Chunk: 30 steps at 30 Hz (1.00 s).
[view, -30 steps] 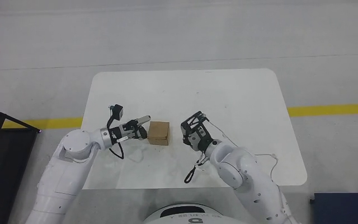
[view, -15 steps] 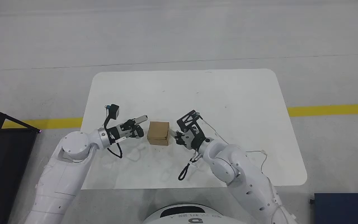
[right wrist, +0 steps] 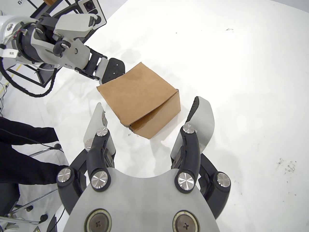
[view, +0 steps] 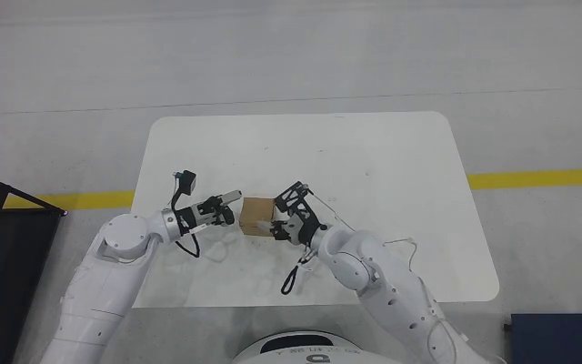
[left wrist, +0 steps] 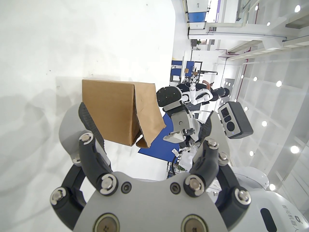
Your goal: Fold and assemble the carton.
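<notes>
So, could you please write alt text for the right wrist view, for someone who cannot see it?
A small brown carton sits on a white table, one end flap slightly ajar. The open right gripper faces that end; the left gripper is at the far edge.

A large, bright industrial hall set up as a robotics lab. A white bench (view: 382, 155) with rounded corners stands on a smooth, pale grey floor (view: 273, 55) crossed by a yellow line (view: 523, 179), the kind that marks off work zones. A dark frame stand (view: 23, 241) sits beside the bench. The left wrist view shows a high white ceiling (left wrist: 265, 61) with rows of round lamps (left wrist: 278, 83), blue partitions (left wrist: 196, 10), and blue-framed equipment stands (left wrist: 175, 69) farther off.
</notes>
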Each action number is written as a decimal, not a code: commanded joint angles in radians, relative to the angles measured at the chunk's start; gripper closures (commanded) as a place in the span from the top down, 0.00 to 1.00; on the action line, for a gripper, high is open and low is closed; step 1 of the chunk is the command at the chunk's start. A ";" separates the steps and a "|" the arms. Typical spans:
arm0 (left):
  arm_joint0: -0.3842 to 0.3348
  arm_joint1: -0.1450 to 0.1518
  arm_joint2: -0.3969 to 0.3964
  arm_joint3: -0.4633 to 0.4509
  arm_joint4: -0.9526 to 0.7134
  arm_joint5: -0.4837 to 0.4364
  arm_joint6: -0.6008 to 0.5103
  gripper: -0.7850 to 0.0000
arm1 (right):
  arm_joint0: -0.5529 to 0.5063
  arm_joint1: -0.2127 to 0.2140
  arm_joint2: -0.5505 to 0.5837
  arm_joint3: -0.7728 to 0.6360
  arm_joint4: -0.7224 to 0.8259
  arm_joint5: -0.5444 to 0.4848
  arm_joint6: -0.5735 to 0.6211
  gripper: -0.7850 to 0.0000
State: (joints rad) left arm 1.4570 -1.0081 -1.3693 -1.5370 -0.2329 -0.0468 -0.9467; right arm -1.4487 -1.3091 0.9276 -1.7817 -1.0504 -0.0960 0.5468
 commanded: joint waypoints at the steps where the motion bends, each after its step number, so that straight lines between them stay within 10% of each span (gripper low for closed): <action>1: -0.002 0.000 0.005 0.002 0.000 -0.002 0.000 1.00 | 0.007 -0.001 -0.008 0.009 -0.007 0.002 -0.001 0.78; 19: -0.015 -0.001 0.032 0.016 -0.008 -0.005 0.002 1.00 | 0.045 -0.013 -0.045 0.062 -0.031 0.048 -0.027 0.50; 30: -0.027 0.000 0.006 0.033 -0.083 -0.017 0.006 1.00 | 0.058 -0.016 -0.043 0.070 -0.023 0.051 -0.037 0.56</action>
State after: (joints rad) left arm 1.4279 -1.0097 -1.3590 -1.5030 -0.3118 -0.0659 -0.9346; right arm -1.3922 -1.3252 0.8842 -1.7133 -1.0734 -0.0450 0.5133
